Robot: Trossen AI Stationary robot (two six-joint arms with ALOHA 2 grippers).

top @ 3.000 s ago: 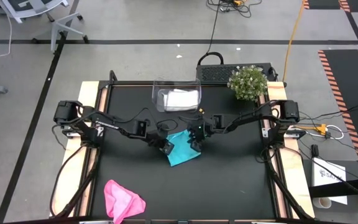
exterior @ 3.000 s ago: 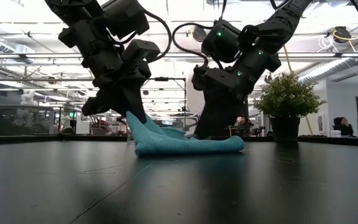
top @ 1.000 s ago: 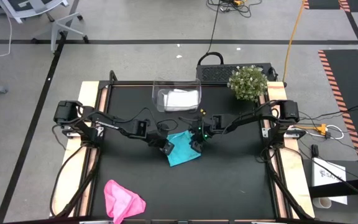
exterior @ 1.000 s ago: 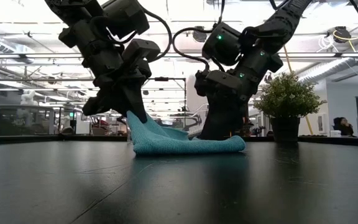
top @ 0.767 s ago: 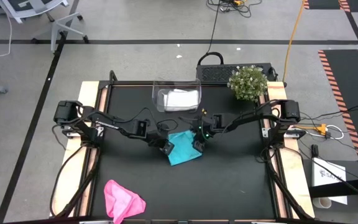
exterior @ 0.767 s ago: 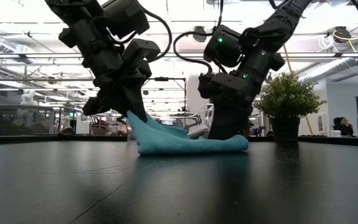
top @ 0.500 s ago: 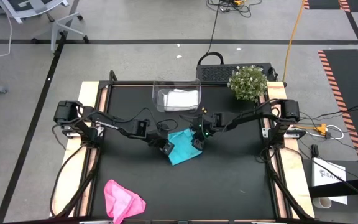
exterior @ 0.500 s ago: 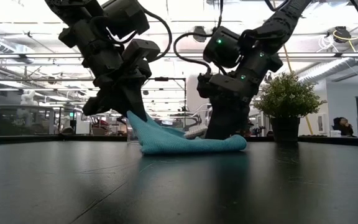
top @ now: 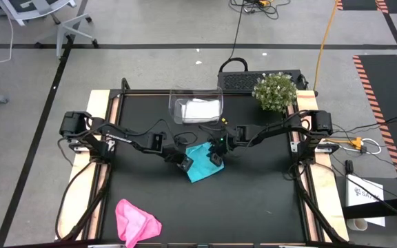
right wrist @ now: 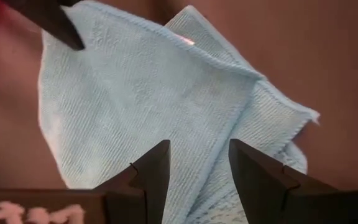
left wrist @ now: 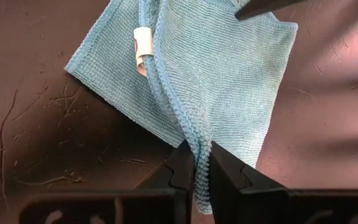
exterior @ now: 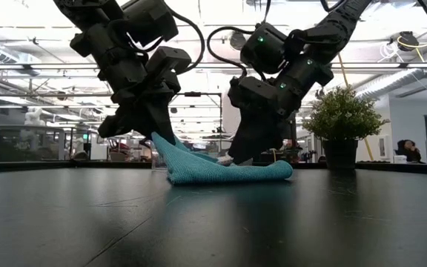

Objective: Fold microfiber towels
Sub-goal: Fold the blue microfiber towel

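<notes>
Down near the front edge of the black table [top: 253,207], on the left, the pink towel [top: 136,221] is lying in a crumpled heap, well apart from both arms. Moving right, the left gripper [left wrist: 196,169] is sitting at the middle of the table with its jaws nearly closed, pinching the folded edge of the teal towel [top: 202,162] and lifting that side up off the table. Just beside it, the right gripper [right wrist: 194,167] is hanging over the other side of the same towel with its jaws partly open, holding nothing. At the back of the table, the white towel [top: 200,109] is lying inside the clear tub [top: 173,102]. Farther right, a little green plant [top: 274,91] is standing at the back corner.
</notes>
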